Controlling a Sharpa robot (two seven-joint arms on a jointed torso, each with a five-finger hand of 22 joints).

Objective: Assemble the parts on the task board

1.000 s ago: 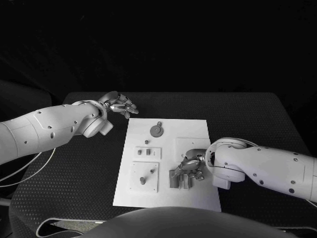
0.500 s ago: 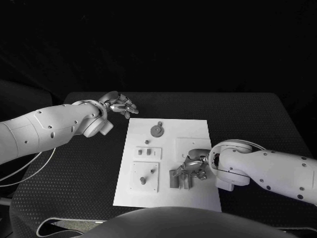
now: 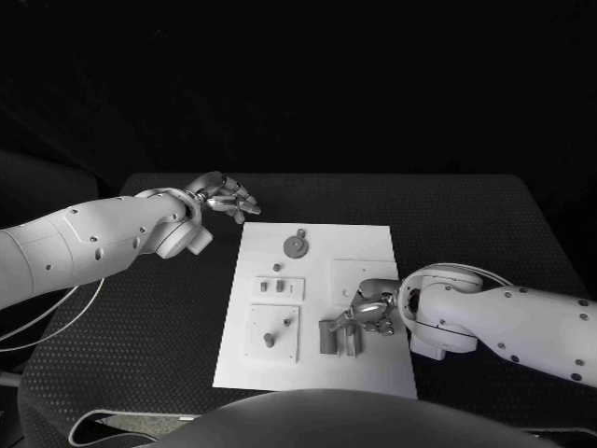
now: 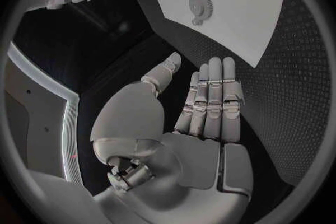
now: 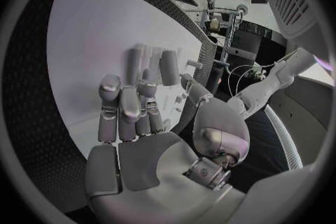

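The white task board (image 3: 319,373) lies mid-table. On it are a round toothed part (image 3: 295,245), two small parts (image 3: 279,285), a peg plate (image 3: 274,333) and upright grey blocks (image 3: 337,337). My right hand (image 3: 368,311) hovers over the board's right side, its fingertips just above the grey blocks (image 5: 150,61). The right wrist view has its fingers (image 5: 129,106) curled, thumb apart, nothing between them. My left hand (image 3: 226,198) floats off the board's far left corner, flat and holding nothing. The left wrist view shows the left hand (image 4: 206,106), the board (image 4: 238,28) and the toothed part (image 4: 199,3).
The black dimpled table (image 3: 151,308) stretches out on both sides of the board. My left forearm (image 3: 84,247) crosses the table's left side and my right forearm (image 3: 514,322) crosses the table's right side.
My right forearm has slid a little toward the near edge, and the hand with it shifted slightly right over the grey blocks. The left arm has stayed still.
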